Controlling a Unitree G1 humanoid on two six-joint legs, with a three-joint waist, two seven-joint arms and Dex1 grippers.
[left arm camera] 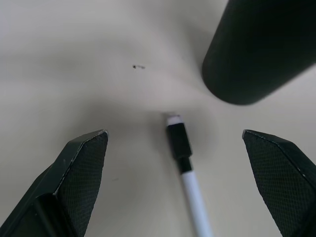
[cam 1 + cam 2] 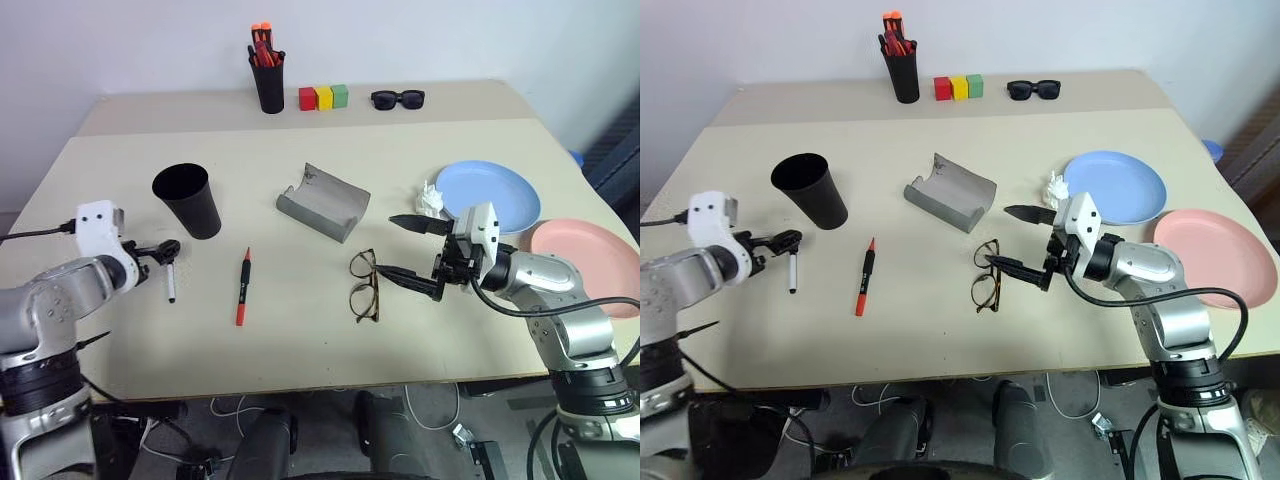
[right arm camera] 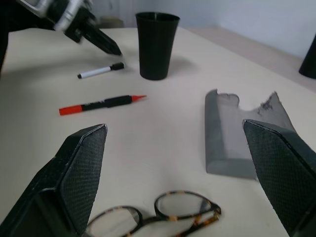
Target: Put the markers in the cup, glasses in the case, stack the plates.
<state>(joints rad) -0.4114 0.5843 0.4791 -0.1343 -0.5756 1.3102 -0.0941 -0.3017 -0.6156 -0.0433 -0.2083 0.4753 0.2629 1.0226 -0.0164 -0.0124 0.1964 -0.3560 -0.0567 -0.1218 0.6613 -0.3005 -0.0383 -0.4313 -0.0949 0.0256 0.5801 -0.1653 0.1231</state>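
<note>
Both arms forward, jaws wide apart

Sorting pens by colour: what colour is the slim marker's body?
Red, with a black end; clearest in the right wrist view.

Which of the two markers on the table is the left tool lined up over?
The white-bodied marker with the black cap, beside the black cup. The left tool hangs open over it; the red marker lies further toward the glasses.

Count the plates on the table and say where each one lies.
2. The light blue plate lies at the table's right side; the salmon pink plate lies beside it, nearer the right edge.
</note>
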